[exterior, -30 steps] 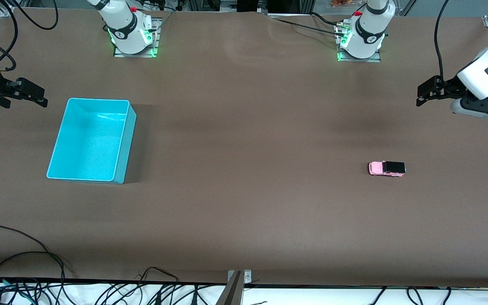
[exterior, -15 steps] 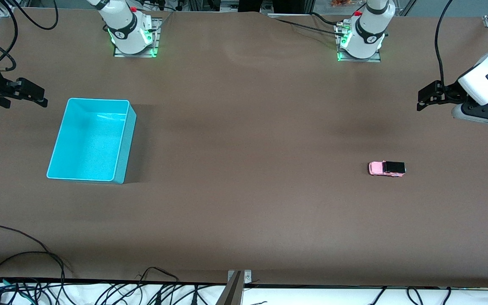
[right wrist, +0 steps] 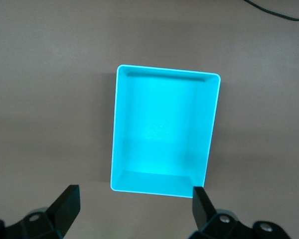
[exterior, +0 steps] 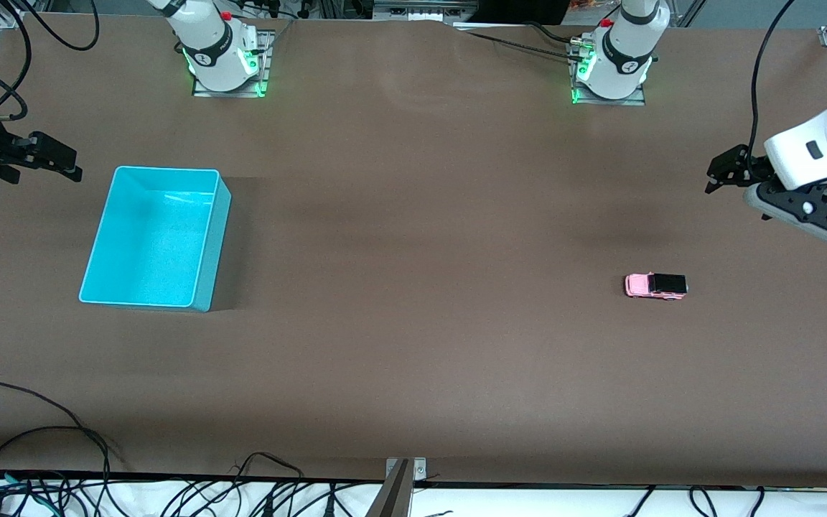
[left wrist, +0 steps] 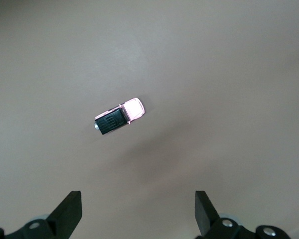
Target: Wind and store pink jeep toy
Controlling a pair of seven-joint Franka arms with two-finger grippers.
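Front view: brown matte worktop (exterior: 413,215) with two white arm bases along its top edge; small light-pink plastic jeep toy with a black rectangular roof and dark wheels (exterior: 656,286) sits upright on its wheels on the bare worktop, toward the left arm's end, nothing touching it; open rectangular turquoise plastic bin (exterior: 156,238) stands toward the right arm's end, well apart from the jeep, nothing visible in it; black cables (exterior: 40,459) trail along the worktop edge nearest the front camera.

Left end effector (exterior: 716,172) hangs in the air over the worktop at the left arm's end, not above the jeep; fingers spread wide, holding nothing; left wrist view shows both black fingertips (left wrist: 70,209) wide apart with the pink jeep (left wrist: 119,117) lying on the worktop between and ahead of them, black roof and pink hood both visible from above, clear of both fingers.

Right end effector (exterior: 62,161) hangs at the right arm's end of the worktop, beside the bin and not over it; fingers wide, holding nothing; right wrist view shows its two black fingertips (right wrist: 67,201) spread, with the turquoise bin (right wrist: 164,74) seen from above, one fingertip overlapping the bin's corner in that view.
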